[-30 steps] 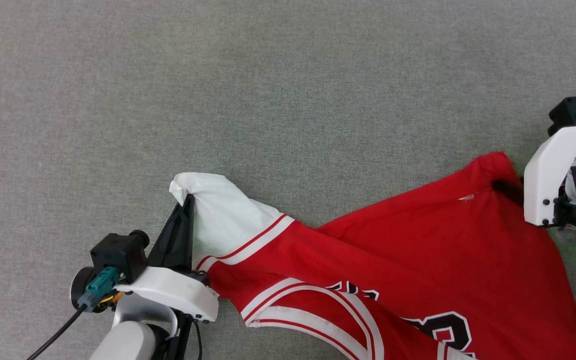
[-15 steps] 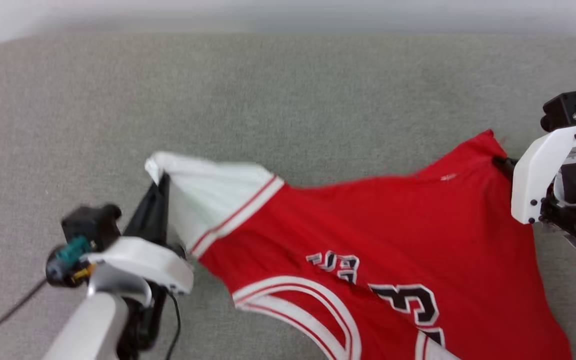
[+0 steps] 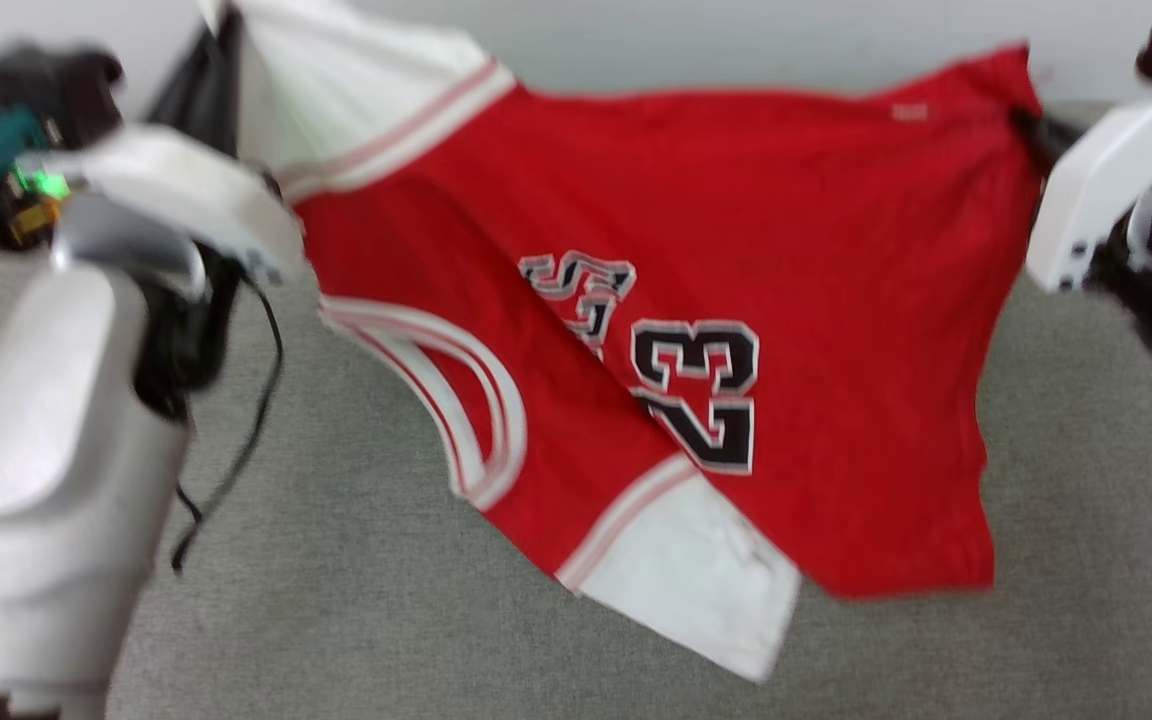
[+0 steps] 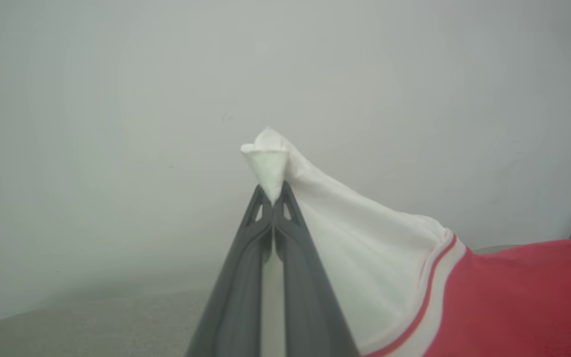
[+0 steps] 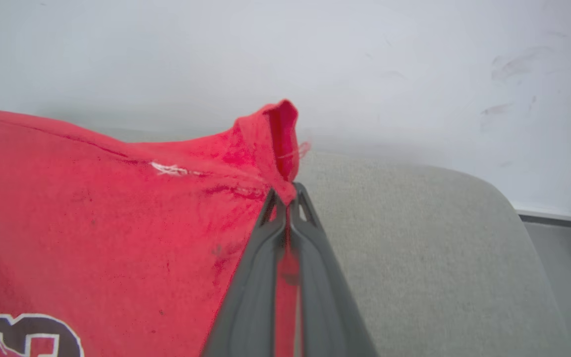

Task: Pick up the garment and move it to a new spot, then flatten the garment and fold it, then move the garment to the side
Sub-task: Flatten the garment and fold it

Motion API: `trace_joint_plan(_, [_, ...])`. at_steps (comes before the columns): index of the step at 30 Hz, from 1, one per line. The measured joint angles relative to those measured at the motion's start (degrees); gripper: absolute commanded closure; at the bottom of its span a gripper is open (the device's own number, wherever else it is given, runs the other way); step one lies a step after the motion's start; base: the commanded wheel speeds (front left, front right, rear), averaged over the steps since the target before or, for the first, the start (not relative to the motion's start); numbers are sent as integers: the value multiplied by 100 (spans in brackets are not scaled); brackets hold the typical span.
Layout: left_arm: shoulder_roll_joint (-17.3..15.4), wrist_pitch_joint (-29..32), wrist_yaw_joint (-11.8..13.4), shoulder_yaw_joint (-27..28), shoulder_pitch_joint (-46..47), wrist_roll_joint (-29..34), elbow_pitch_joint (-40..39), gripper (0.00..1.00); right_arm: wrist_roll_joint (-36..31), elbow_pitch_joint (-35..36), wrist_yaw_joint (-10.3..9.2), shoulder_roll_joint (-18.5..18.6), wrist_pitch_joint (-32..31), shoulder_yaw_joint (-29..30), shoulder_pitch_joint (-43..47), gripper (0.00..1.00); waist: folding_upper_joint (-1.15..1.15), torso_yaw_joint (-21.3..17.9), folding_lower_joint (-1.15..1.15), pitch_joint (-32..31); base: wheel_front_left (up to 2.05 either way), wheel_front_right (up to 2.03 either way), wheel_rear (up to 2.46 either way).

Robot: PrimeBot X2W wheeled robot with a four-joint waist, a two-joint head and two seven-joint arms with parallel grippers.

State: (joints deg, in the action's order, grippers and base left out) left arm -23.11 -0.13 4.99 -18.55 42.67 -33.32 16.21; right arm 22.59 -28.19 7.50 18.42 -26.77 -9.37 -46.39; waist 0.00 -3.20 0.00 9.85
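A: The garment is thin red jersey knit. It hangs in the air, spread between both arms above the grey surface. The head view is motion-blurred.

B: Grips?

A: The left gripper has its dark fingers pressed together, pinching a small cone of white sleeve fabric at the tips. The right gripper has its fingers closed on a bunched red corner, with a strip of red running down between them.

B: Shape and texture of the cloth?

A: The top edge is taut and nearly straight between the two pinch points. Below it the fabric drapes loose, and a diagonal fold crosses the black, white-edged number 23. Red-and-white striped bands mark where the white sleeves join. A curved striped trim hangs left of centre. The second sleeve, white and slightly rumpled, is the lowest part. There is a small white stitched mark near the right gripper's corner.

B: And underneath?

A: A matte, felt-like grey weave, flat. In the right wrist view its far corner is rounded, with floor beyond. A plain pale wall stands behind.

B: Room to move?

A: Grey surface extends below and to both sides of the hanging cloth. I cannot tell whether the low sleeve touches it. A black cable dangles off the left arm, near the garment's left edge but apart from it.
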Motion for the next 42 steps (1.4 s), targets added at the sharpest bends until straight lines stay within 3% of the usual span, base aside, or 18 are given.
trace_joint_plan(14, [-116, -103, -185, 85, 3928, 570, 1143, 100, -367, -91, 0, -33, 1073, 343, -2976, 100, 0, -133, 1, 1472, 0, 0, 0])
trace_joint_plan(21, [-198, -188, -361, -44, 5279, 871, 1497, 100, -328, -176, 0, 142, 1333, 183, -4110, 100, 0, -133, 1, 2296, 0, 0, 0])
trace_joint_plan(34, [118, -676, -661, -68, 5499, 620, 2749, 100, 159, -1373, 0, 154, 1872, -693, -4686, 100, 0, 9, 1, 3210, 0, 0, 0])
trace_joint_plan(42, [319, -1228, -932, 8, 4649, 304, 3489, 100, 628, -1997, 0, 168, 2375, -1393, -4227, 100, 0, 80, 1, 2975, 0, 0, 0])
